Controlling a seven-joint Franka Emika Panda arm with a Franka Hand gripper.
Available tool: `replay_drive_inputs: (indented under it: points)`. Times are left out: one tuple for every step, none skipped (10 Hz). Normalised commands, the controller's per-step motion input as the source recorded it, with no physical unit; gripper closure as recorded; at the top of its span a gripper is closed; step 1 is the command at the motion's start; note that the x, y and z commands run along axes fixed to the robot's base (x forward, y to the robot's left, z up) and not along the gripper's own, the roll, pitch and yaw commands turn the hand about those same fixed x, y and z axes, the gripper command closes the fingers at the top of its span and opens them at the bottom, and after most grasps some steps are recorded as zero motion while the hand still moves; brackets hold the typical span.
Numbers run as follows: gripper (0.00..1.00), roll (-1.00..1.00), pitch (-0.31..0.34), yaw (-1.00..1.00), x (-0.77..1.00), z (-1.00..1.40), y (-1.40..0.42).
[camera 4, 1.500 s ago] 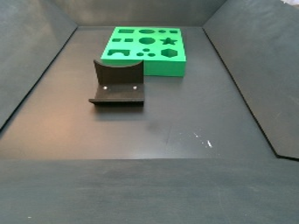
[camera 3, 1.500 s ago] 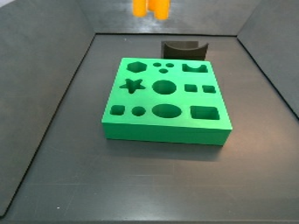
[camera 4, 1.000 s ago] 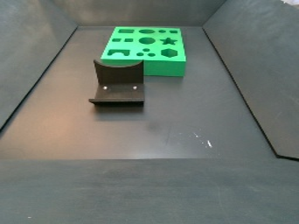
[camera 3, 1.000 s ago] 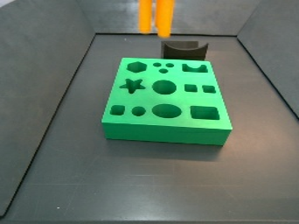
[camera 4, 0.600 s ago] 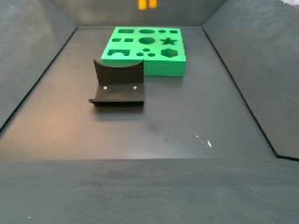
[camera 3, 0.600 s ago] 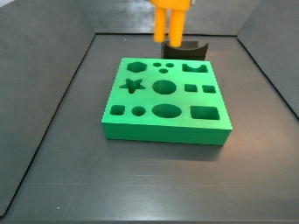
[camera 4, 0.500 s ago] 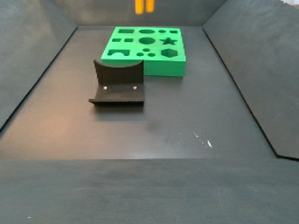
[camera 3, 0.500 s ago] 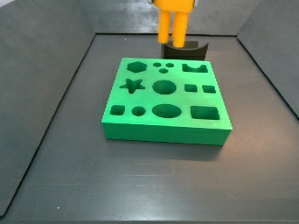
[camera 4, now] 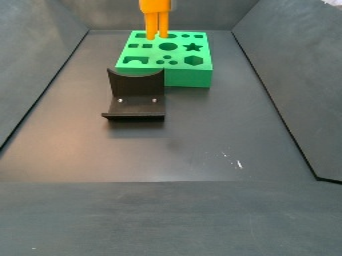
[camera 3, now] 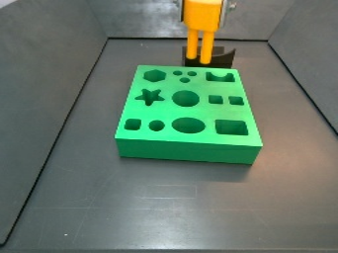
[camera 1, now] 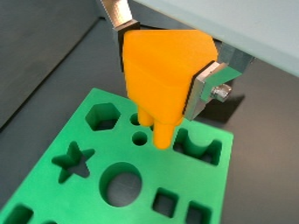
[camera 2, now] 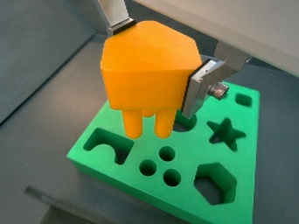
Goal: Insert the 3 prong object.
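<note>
The end effector is clamped on the 3 prong object, its silver fingers pressed flat against the two sides of the orange body, and it carries the piece in the air over the far part of the green board. In both wrist views the object hangs with its long axis upright, blocky body up in the grip and narrow prongs pointing straight down at the board's top face. The prong tips have not entered anything; they are clear of the board, near the cluster of small round holes by the curved notch cutout. In a side view the object appears above the board's far edge, in front of the dark fixture that stands on the surface just beyond the board; in the other view the fixture sits nearer than the board, with the piece over the board's far left. The coming move turns on this: the target holes lie a little to the side of the prongs, so the descent looks to need only a small sideways correction and the prong row matched to the holes. How well they line up cannot be told from here.
</note>
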Motion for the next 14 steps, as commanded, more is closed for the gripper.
replay_drive_inputs:
  points:
    - [1.00,0.00,0.000,-1.00,0.00,-0.32,0.00]
    - [1.00,0.00,0.000,-1.00,0.00,-0.27,0.00]
    - [1.00,0.00,0.000,-1.00,-0.02,-0.19,0.00]
    - [1.00,0.01,0.000,-0.94,-0.14,-0.27,0.03]
    - [1.00,0.02,0.011,-0.84,-0.18,-0.30,0.13]
    - [1.00,0.06,0.034,-0.59,-0.26,-0.31,0.31]
    - [1.00,0.08,0.000,-0.46,-0.27,-0.33,0.38]
    - [1.00,0.11,0.000,-0.12,-0.29,-0.26,0.25]
    - [1.00,0.12,0.000,0.00,-0.09,-0.25,0.13]
    - [1.00,0.02,0.000,0.00,0.08,-0.30,0.03]
    - [1.00,0.03,0.000,0.00,0.21,-0.41,0.00]
    - [1.00,0.00,0.003,0.05,0.34,-0.43,0.00]
    - [1.00,-0.09,0.000,0.09,0.29,-0.47,0.00]
    - [1.00,-0.11,-0.009,0.06,0.29,-0.49,0.00]
